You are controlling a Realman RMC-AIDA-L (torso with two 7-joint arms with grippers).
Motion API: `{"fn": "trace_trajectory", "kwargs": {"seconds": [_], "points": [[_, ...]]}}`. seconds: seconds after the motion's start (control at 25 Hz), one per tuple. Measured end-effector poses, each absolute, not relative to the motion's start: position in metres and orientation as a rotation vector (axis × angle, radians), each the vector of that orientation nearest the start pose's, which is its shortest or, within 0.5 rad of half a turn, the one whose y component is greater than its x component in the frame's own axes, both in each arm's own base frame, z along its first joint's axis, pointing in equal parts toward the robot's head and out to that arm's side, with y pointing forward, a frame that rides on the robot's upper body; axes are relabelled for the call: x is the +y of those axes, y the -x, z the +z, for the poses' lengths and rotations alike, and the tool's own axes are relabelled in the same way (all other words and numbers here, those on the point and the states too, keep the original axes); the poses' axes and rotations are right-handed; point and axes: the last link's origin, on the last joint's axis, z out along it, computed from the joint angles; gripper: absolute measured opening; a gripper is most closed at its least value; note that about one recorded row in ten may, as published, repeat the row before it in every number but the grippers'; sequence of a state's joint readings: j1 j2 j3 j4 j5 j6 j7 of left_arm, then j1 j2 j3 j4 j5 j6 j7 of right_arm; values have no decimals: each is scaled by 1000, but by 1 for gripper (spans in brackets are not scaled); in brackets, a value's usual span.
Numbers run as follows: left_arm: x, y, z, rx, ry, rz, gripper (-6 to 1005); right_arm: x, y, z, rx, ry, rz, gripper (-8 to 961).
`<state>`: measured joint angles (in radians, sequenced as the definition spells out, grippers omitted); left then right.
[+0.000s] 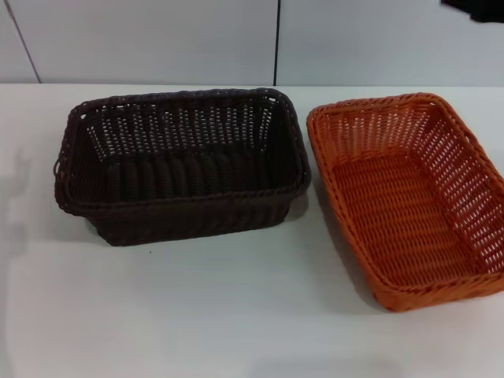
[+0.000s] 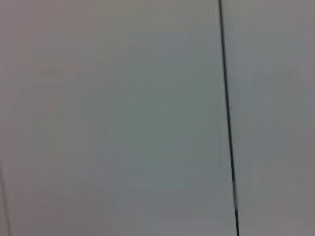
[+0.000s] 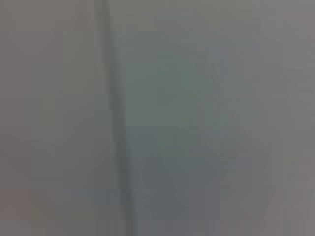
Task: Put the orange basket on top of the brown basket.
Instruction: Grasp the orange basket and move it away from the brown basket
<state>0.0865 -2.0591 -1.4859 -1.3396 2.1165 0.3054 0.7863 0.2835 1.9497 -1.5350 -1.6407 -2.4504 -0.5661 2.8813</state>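
At 3 o'clock of the brown basket (image 1: 181, 161), rims nearly touching, the orange basket (image 1: 409, 197) sits robot-right, long axis 11-to-5; both grippers out of view, state untellable.

**Two baskets side by side on the table**

You have the brown basket (image 1: 181, 161) at centre-left of the head frame and the orange basket (image 1: 409, 197) at right, just beside it, apart. Both sit on the table (image 1: 197, 315); the wall (image 1: 157, 39) stands behind, along the top.
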Motion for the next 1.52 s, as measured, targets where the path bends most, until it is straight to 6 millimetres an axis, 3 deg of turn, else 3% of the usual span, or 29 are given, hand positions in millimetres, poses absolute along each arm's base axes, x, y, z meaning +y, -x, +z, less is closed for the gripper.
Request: {"fn": "trace_trajectory", "kwargs": {"seconds": [0.08, 0.12, 0.16, 0.28, 0.32, 0.52, 0.72, 1.2, 1.52], "points": [[313, 320, 84, -666, 1290, -365, 788, 390, -142, 97, 716, 2047, 362, 814], [313, 320, 84, -666, 1290, -365, 788, 378, -133, 93, 711, 2197, 204, 814], [306, 329, 68, -673, 1264, -363, 788, 378, -133, 93, 711, 2197, 204, 814], [296, 337, 50, -671, 1231, -402, 788, 357, -128, 87, 689, 2385, 18, 814], [289, 341, 40, -636, 1217, -434, 788, 342, -126, 83, 673, 2506, -101, 814], [281, 345, 19, -572, 1267, -499, 787, 315, -130, 78, 655, 2682, -311, 813], [282, 354, 12, -577, 1299, -464, 787, 299, -135, 78, 649, 2776, -459, 813], [280, 356, 8, -594, 1307, -455, 787, 299, -149, 72, 617, 2787, -644, 812], [276, 361, 8, -610, 1297, -446, 787, 315, -166, 46, 579, 2757, -783, 811]]}}
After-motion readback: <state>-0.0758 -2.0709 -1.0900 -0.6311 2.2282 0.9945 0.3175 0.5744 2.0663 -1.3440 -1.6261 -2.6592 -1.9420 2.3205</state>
